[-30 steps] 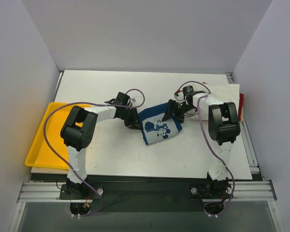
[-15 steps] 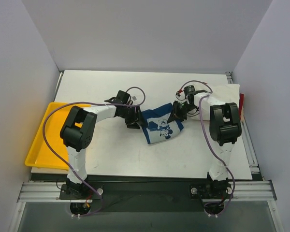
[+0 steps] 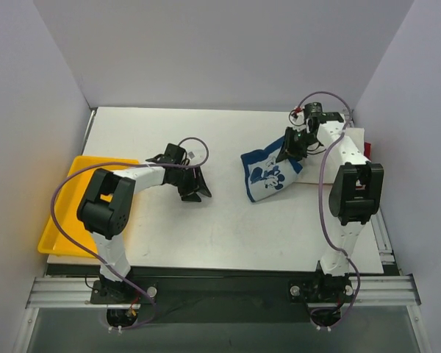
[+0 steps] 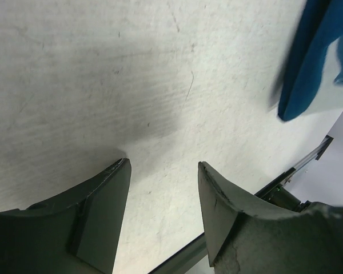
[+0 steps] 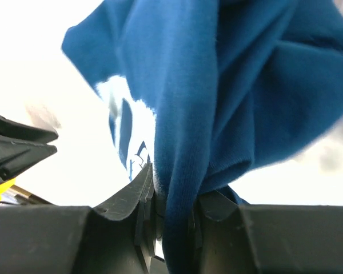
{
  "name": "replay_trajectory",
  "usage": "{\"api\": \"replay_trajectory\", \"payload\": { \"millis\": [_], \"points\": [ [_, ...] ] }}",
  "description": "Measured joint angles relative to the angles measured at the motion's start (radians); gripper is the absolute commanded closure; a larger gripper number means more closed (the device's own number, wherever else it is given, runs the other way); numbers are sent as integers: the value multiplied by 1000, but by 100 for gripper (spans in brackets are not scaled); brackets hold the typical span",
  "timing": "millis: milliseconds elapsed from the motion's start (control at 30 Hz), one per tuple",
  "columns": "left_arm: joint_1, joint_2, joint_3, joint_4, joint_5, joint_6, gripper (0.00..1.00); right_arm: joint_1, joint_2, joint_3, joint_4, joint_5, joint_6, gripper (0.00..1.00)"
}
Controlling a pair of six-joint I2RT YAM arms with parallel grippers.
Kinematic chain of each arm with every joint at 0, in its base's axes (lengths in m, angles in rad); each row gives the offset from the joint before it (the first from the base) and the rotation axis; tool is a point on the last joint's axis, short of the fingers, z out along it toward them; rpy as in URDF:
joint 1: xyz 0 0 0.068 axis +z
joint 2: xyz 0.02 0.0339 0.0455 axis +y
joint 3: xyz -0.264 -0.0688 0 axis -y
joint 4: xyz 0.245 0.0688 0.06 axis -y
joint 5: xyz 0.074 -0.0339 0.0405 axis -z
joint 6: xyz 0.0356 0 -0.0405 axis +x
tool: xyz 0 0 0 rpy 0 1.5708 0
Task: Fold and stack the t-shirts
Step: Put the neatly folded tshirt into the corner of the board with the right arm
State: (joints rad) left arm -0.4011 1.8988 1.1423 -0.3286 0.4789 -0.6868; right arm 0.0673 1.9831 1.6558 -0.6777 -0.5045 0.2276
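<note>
The folded navy blue t-shirt (image 3: 267, 173) with its white print lies right of the table's middle, its far right corner lifted. My right gripper (image 3: 289, 147) is shut on that corner; in the right wrist view the blue cloth (image 5: 217, 85) is pinched between the fingers of the right gripper (image 5: 172, 211). A cream-white t-shirt (image 3: 355, 137) lies at the far right, just behind the arm, with a red t-shirt (image 3: 367, 151) showing at its edge. My left gripper (image 3: 195, 189) (image 4: 163, 171) stands open over bare table, well left of the navy t-shirt (image 4: 317, 63).
A yellow plastic tray (image 3: 65, 209) sits at the table's left edge beside the left arm. Grey walls close in the table (image 3: 228, 235) on three sides. The right arm's cable loops above the cream-white shirt.
My left gripper has let go of the navy t-shirt, opened and drawn back to the left. My right gripper has shut on the shirt and dragged it right and back, toward the cream-white one.
</note>
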Motion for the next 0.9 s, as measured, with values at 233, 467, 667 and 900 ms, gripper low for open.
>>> {"api": "replay_trajectory", "payload": {
  "millis": [233,467,667,900],
  "points": [
    [0,-34,-51,21,0,-3,39,-2,11,214,-132,58,-51,100],
    [0,-62,-91,36,-2,-9,39,-24,42,397,-228,76,-80,100],
    [0,-79,-116,50,-2,-13,39,-71,79,532,-282,79,-100,100],
    [0,-88,-130,58,-3,-16,39,-172,79,580,-301,51,-100,100]
  ]
}}
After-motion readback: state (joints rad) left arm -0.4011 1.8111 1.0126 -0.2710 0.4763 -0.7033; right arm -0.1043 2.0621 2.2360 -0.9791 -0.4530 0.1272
